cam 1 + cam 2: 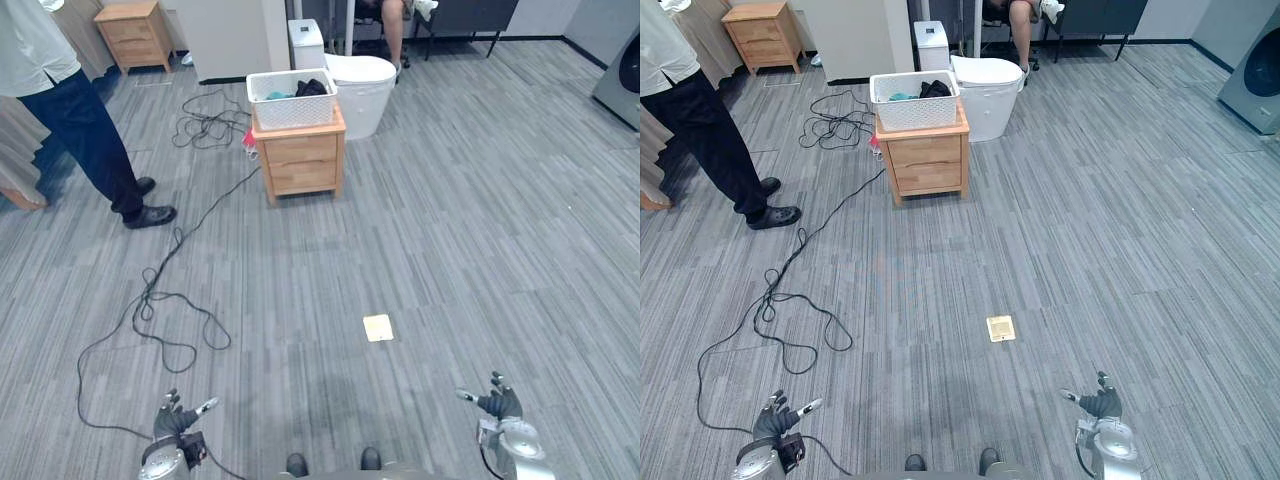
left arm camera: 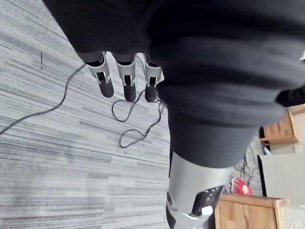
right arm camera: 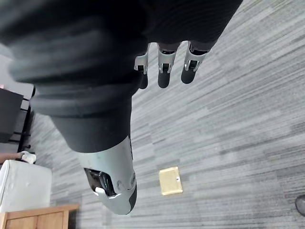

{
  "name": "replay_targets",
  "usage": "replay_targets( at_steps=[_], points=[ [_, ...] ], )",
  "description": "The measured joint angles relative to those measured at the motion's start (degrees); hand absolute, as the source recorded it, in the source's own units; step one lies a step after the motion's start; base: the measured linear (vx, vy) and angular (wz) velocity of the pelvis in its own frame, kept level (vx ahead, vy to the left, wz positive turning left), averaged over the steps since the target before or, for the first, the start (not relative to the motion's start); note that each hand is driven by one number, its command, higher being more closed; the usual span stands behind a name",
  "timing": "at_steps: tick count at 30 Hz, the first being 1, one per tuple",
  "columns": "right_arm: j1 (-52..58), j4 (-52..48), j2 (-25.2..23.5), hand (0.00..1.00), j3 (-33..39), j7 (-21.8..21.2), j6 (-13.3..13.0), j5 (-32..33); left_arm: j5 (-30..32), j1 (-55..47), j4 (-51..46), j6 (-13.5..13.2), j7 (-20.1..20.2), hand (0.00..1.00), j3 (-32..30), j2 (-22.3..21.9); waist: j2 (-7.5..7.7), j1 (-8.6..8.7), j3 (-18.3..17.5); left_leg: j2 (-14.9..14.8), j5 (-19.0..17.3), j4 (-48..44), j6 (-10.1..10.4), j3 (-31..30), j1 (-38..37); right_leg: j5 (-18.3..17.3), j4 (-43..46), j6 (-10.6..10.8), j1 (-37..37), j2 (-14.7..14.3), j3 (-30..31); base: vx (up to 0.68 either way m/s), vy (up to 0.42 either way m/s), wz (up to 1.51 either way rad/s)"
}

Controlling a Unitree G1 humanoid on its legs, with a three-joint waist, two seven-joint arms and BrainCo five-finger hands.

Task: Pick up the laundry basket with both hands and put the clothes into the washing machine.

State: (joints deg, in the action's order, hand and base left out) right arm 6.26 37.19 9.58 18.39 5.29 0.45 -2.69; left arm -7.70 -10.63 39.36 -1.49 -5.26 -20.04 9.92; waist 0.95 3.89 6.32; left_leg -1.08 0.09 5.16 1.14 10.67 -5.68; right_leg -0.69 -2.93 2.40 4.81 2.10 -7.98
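A white laundry basket (image 1: 291, 99) with dark and teal clothes inside stands on a small wooden nightstand (image 1: 300, 153) far ahead of me, slightly left of centre. The washing machine (image 1: 622, 78) shows at the far right edge. My left hand (image 1: 176, 421) hangs low at the bottom left, fingers relaxed and holding nothing. My right hand (image 1: 497, 403) hangs at the bottom right, also open and empty. Both hands are far from the basket, over bare grey floor.
A person in dark trousers (image 1: 88, 130) stands at the left. A white toilet (image 1: 352, 85) sits behind the nightstand. Another wooden nightstand (image 1: 135, 33) is at the back left. A small yellow floor plate (image 1: 378, 327) lies ahead. A seated person's leg (image 1: 392, 28) shows at the back.
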Motion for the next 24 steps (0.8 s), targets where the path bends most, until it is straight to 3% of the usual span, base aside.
replay_targets(
  at_steps=[24],
  points=[
    [-0.65,4.22,0.19,0.00,4.30,1.15,0.04,3.37,-0.69,-0.74,-0.88,-0.06,0.01,0.00,-0.68,-0.31,0.39,-0.39,-0.19,0.09,-0.02,0.18,-0.01,-0.94,3.00,-0.24,-0.25,0.21,-2.51,0.05,-1.18,0.00,-0.003,0.02]
  ],
)
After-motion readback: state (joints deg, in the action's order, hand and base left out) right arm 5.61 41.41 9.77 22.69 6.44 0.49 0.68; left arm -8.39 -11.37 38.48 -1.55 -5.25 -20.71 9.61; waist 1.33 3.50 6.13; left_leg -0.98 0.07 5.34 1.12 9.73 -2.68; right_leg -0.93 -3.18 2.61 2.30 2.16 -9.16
